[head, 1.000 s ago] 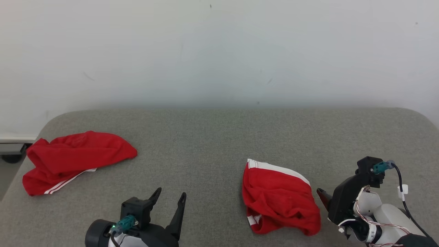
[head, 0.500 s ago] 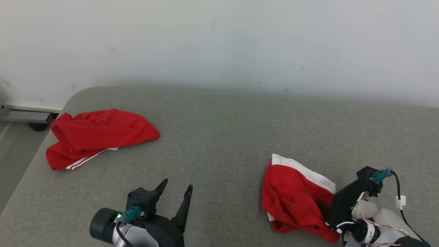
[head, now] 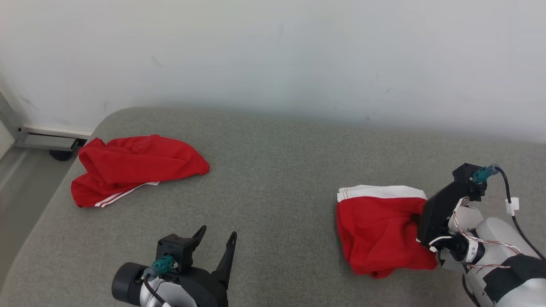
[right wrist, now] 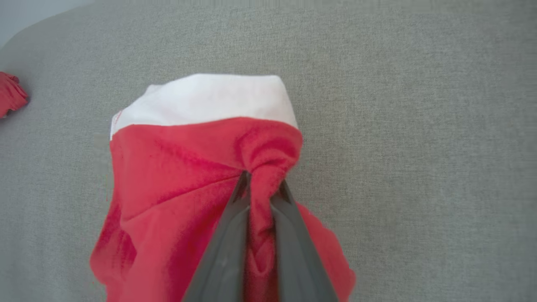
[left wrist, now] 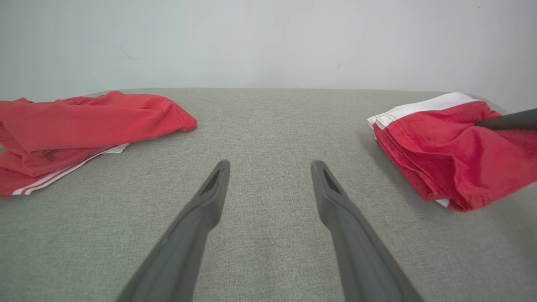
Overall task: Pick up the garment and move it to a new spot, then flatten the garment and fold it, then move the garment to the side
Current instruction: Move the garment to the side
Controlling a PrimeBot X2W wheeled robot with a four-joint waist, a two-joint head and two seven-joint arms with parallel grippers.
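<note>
I see the red shorts (head: 379,232) on the grey cushion (head: 273,170) at 4 o'clock, with the white waistband toward 12. My right gripper (right wrist: 262,184) is clenched on a bunched fold of them. My left gripper (left wrist: 270,167) is spread wide at 7 o'clock. Another red garment (head: 136,168) lies at 10 o'clock.

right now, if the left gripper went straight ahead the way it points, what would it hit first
Probably nothing but the bare grey cushion: the left gripper, open, aims into the gap between the red garment on the left and the white-banded garment. Past that, the wall; depth is unclear.
</note>
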